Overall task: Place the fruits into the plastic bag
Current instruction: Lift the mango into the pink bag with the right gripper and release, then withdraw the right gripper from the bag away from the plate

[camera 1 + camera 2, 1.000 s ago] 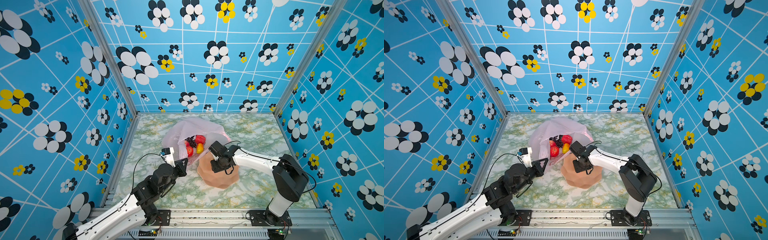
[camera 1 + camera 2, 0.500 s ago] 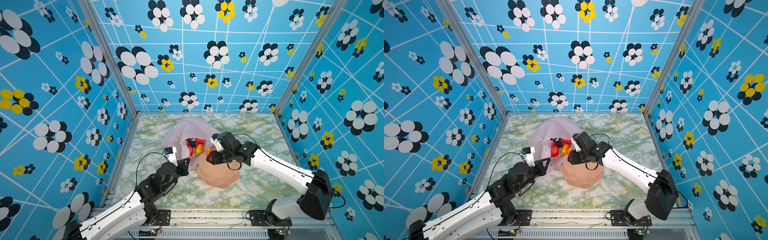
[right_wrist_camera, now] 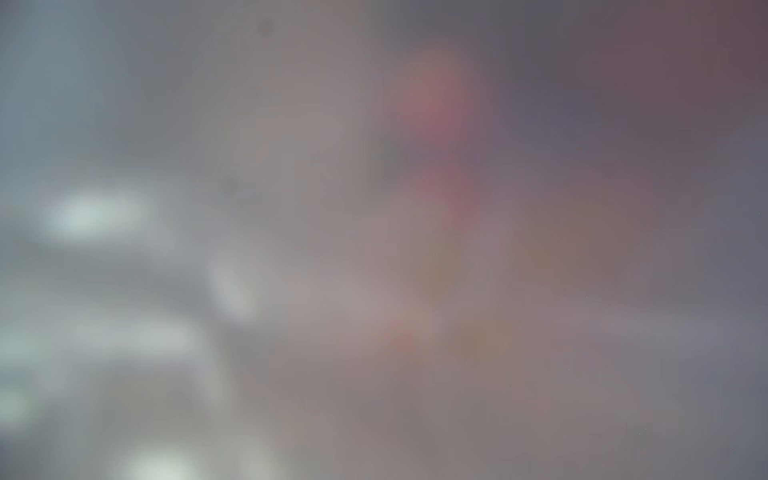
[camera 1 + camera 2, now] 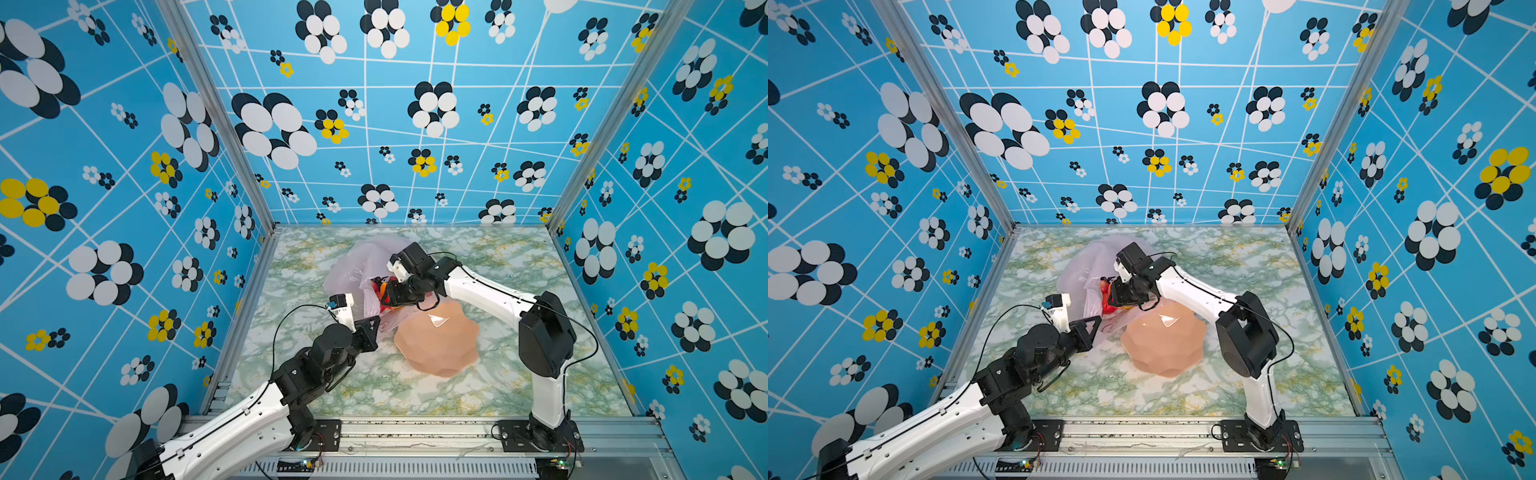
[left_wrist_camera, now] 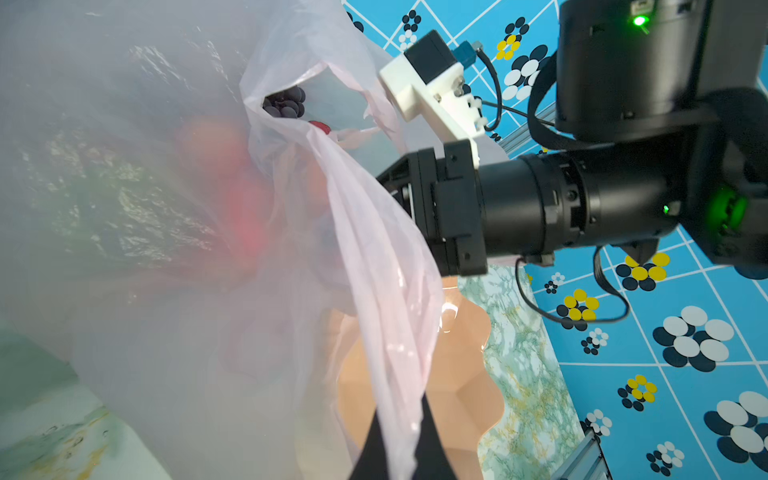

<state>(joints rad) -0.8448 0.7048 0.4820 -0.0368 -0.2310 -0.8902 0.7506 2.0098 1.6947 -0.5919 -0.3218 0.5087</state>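
Note:
The pale-pink plastic bag (image 4: 359, 266) (image 4: 1081, 266) lies at the back middle of the table, its mouth facing the front. My left gripper (image 4: 372, 328) (image 4: 1095, 326) is shut on the bag's front edge, and the film (image 5: 399, 415) is pinched between its black fingers. My right gripper (image 4: 384, 291) (image 4: 1113, 294) reaches into the bag's mouth with a red-orange fruit (image 4: 385, 286) between its fingers. Red fruits (image 4: 375, 305) (image 4: 1105, 308) lie inside, and a dark grape bunch (image 5: 286, 106) shows through the opening. The right wrist view is a blur of plastic.
A peach scalloped bowl (image 4: 436, 345) (image 4: 1163, 345) (image 5: 465, 395) stands just in front of the bag, under the right forearm. Patterned walls close in three sides of the marble-print table (image 4: 519, 266), and a metal rail (image 4: 415, 432) runs along the front.
My right gripper has risen from the bowl and moved back and left into the bag's mouth with the red-orange fruit. The left gripper has stayed shut on the bag's edge.

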